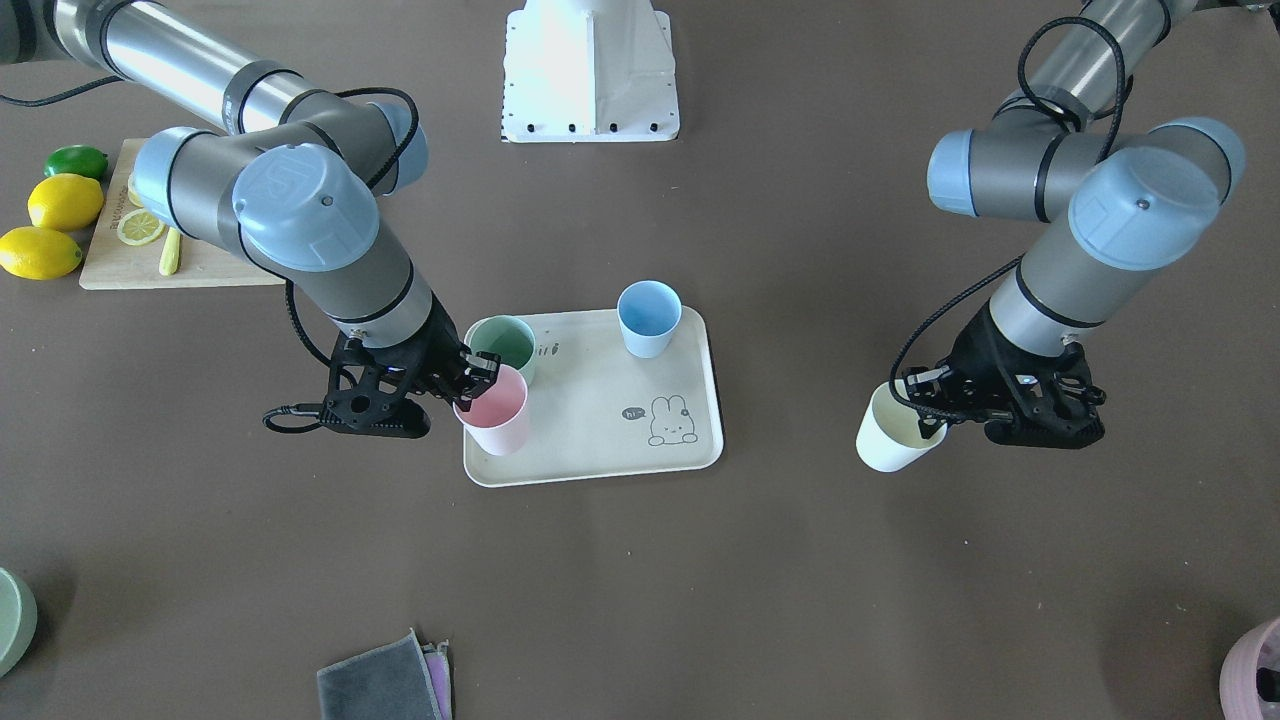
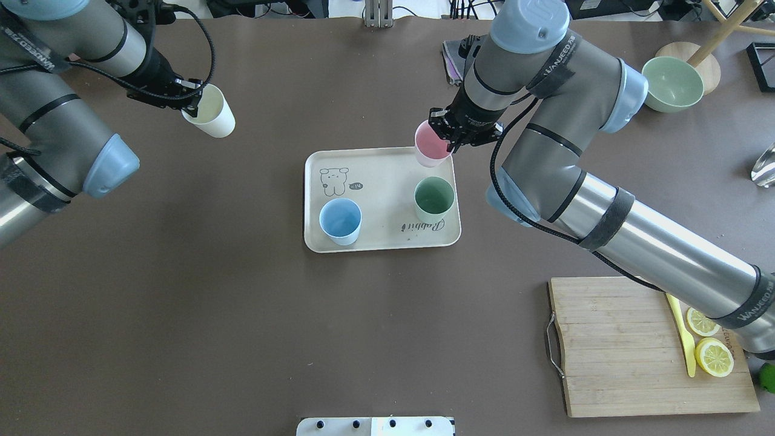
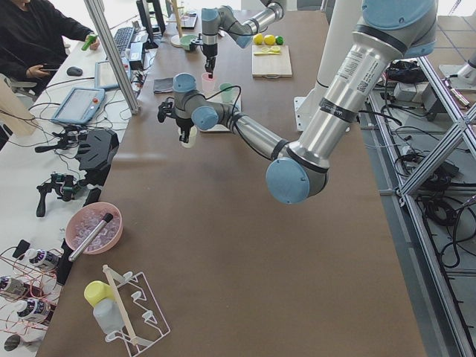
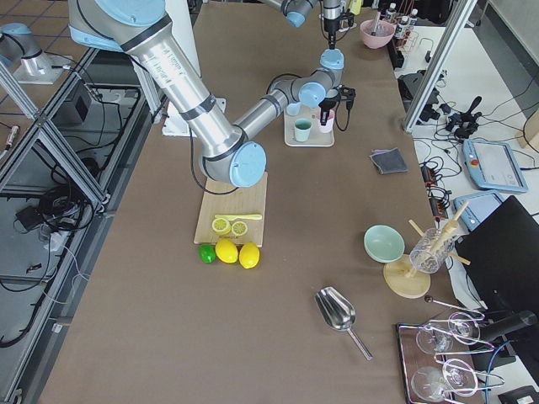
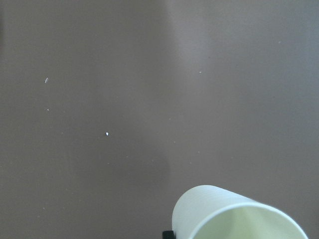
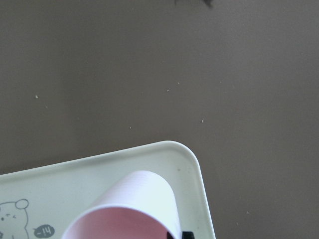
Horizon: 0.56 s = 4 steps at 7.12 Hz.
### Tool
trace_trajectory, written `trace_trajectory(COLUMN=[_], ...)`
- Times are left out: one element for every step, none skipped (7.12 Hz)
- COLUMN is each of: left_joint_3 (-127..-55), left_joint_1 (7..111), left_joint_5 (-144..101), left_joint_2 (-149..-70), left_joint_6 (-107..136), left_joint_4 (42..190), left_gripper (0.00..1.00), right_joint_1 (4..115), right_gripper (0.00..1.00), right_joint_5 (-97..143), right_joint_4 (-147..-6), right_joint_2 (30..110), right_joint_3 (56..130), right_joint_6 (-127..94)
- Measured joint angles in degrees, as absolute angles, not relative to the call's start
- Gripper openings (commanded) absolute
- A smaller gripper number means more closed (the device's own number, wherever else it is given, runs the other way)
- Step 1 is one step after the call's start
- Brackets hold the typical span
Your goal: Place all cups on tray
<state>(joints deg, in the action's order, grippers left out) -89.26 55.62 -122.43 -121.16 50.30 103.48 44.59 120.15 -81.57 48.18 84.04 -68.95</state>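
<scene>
The beige tray [image 2: 381,181] lies mid-table, also in the front view [image 1: 600,425]. The mint green cup [image 2: 434,198] [image 1: 503,345] and the light blue cup [image 2: 340,221] [image 1: 648,317] stand on it. My right gripper [image 2: 451,134] [image 1: 478,375] is shut on the rim of the pink cup [image 2: 431,144] [image 1: 495,412] and holds it tilted over the tray's far right corner [image 6: 189,164]. I cannot tell whether its base touches. My left gripper [image 2: 191,100] [image 1: 925,400] is shut on the cream-white cup [image 2: 212,112] [image 1: 895,432] [image 5: 234,214], tilted above bare table left of the tray.
A wooden cutting board [image 2: 629,345] with lemon slices and a yellow knife lies near right. Whole lemons and a lime [image 1: 60,200] sit beside it. A sage-green bowl [image 2: 672,83] is far right, a mauve pot [image 1: 1255,670] far left, folded cloths [image 1: 385,680] at the far edge.
</scene>
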Motion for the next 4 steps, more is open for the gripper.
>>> trace_trajectory(left_joint_3=[-89.5, -89.6, -89.6, -89.6], left_joint_1=[54.0, 52.4, 51.3, 50.3], left_joint_5=[-122.2, -121.5, -120.9, -120.3], left_joint_2=[-123.2, -124.8, -125.8, -126.3], left_joint_6=[54.3, 57.5, 59.6, 61.0], left_joint_4=[102.8, 102.6, 102.5, 102.5], left_gripper=[0.00, 0.00, 0.00, 0.00], right_joint_1=[43.8, 43.3, 43.0, 42.9], right_gripper=[0.00, 0.23, 0.99, 1.00], right_joint_5=[118.8, 118.1, 118.1, 118.2], right_joint_4=[-81.5, -81.1, -80.0, -78.3], right_joint_2=[47.5, 46.5, 46.0, 45.6], right_joint_3=[82.5, 80.9, 79.7, 78.5], right_joint_6=[-69.0, -69.0, -70.1, -72.7])
